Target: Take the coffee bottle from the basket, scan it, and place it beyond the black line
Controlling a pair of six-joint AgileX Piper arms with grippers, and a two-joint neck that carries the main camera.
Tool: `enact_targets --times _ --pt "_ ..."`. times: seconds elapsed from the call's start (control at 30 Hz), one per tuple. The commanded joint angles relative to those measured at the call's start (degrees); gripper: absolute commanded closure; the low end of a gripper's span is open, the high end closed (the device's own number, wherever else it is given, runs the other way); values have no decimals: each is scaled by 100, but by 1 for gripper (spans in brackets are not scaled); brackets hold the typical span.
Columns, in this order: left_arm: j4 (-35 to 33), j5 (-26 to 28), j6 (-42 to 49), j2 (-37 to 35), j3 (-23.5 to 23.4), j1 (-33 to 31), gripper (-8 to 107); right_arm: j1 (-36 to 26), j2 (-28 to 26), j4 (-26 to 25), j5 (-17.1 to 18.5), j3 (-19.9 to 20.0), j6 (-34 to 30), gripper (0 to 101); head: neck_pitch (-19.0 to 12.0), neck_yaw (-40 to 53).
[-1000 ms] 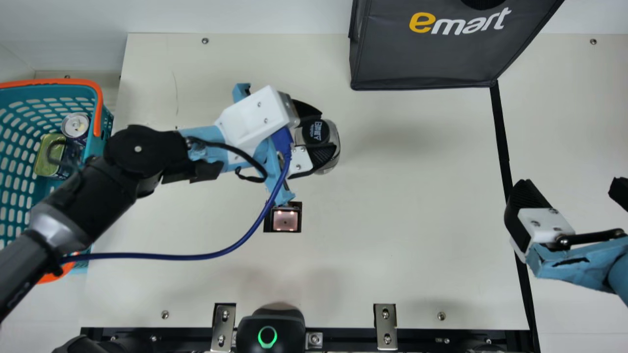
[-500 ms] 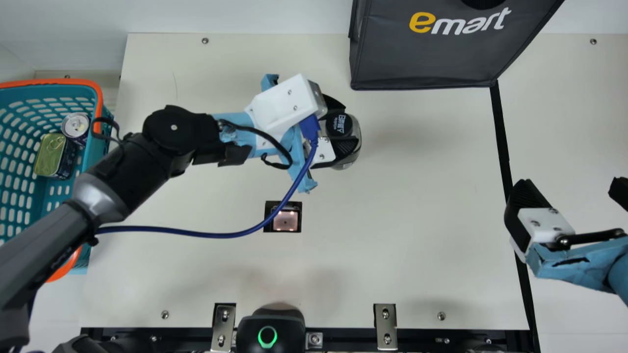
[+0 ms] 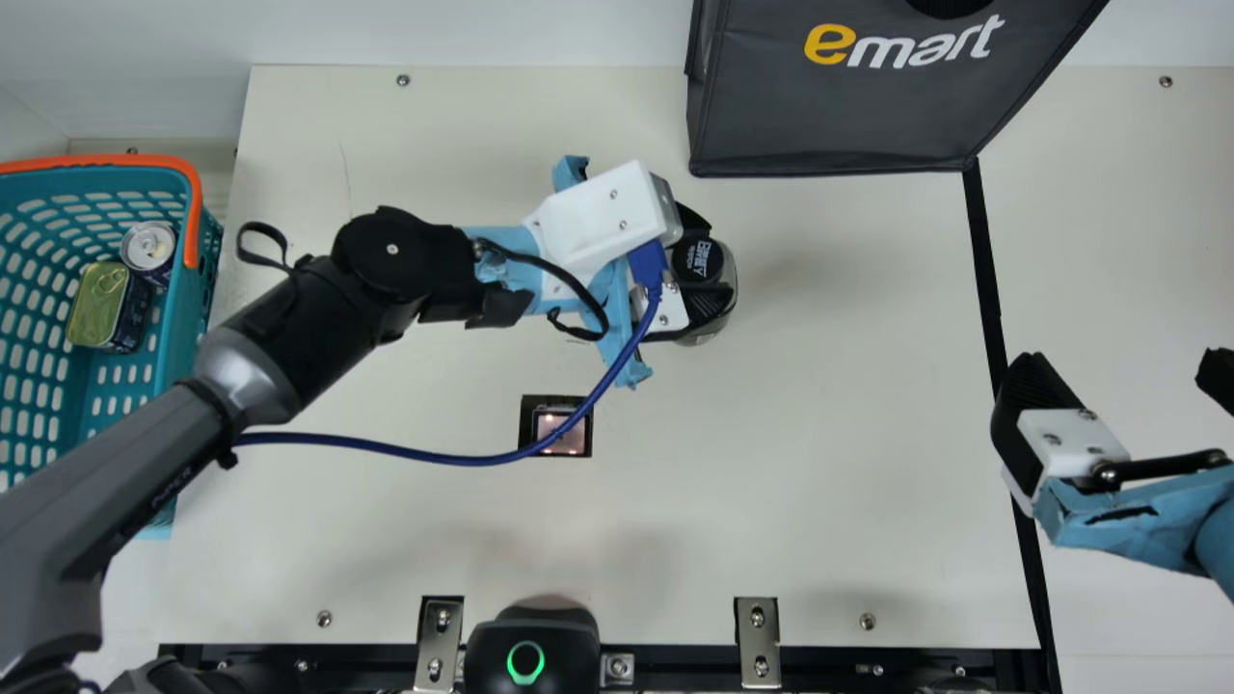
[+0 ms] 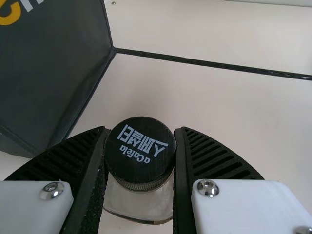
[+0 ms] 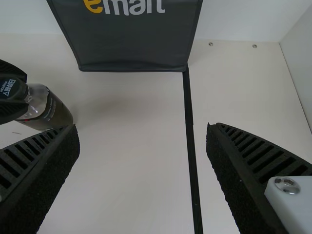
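In the main view my left gripper [image 3: 699, 265] is shut on the coffee bottle [image 3: 725, 289], above the table right of the scanner window [image 3: 562, 432]. The left wrist view has the bottle's black cap [image 4: 140, 150] between both pads of my left gripper [image 4: 140, 161]. Over the black line [image 3: 985, 280], at the far right, my right gripper [image 3: 1123, 371] stands open. In the right wrist view, the black line [image 5: 189, 117] lies between the spread fingers of my right gripper [image 5: 144, 146], and the bottle [image 5: 51, 109] is off to one side. The basket [image 3: 183, 366] stands at the left.
A dark bag [image 3: 848, 106] stands at the table's back, its front corner by the black line's upper end. The basket holds a round can [image 3: 148, 247] and a green-topped tin [image 3: 98, 305]. A blue cable [image 3: 386, 446] trails from my left arm across the scanner window.
My left arm has carried the bottle to the right, away from the basket and past the scanner window. The right arm has kept still.
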Motion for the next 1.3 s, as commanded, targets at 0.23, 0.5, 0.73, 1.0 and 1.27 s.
enact_targets --times 0.23,0.5,0.73,1.0,1.27 --pt "139 -138 61 111 17 -165 89 0 0 0 0 0 0 10 -157 18" --pt "141 -254 148 220 30 -275 89 0 0 0 0 0 0 10 -157 18" --pt "133 -314 201 272 64 -330 72 0 0 0 0 0 0 10 -157 18" --pt "207 -352 132 233 88 -349 45 0 0 0 0 0 0 10 -157 18" --pt "284 -381 -11 146 88 -351 18 0 0 0 0 0 0 10 -157 18"
